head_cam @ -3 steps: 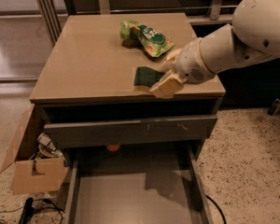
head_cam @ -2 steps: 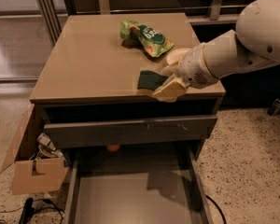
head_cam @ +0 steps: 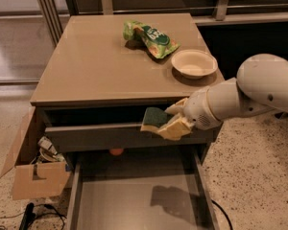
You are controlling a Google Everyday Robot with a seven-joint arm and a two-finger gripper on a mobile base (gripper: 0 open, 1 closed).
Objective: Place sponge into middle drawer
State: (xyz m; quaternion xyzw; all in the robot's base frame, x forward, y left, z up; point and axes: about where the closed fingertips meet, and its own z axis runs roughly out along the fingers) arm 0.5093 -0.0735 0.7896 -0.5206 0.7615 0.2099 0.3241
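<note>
The sponge [head_cam: 155, 118], dark green over pale yellow, is held in my gripper [head_cam: 167, 121]. The gripper's cream fingers [head_cam: 176, 127] are shut on the sponge's right side. The white arm reaches in from the right. The sponge hangs in the air just off the cabinet's front edge, in front of the closed grey drawer front [head_cam: 101, 137]. Below it, the middle drawer [head_cam: 129, 205] is pulled open, a wide grey tray with a bare flat floor. The gripper's shadow falls on that floor.
On the tan cabinet top [head_cam: 86, 66] lie a green snack bag [head_cam: 151, 36] and a white bowl [head_cam: 194, 63]. A cardboard box [head_cam: 36, 174] with clutter stands at the cabinet's left. A small orange thing [head_cam: 116, 152] sits behind the open drawer. Cables lie on the floor at the lower left.
My gripper has carried the sponge from over the cabinet top's front edge forward and down, to in front of the drawer front. The bowl behind the arm has come into view.
</note>
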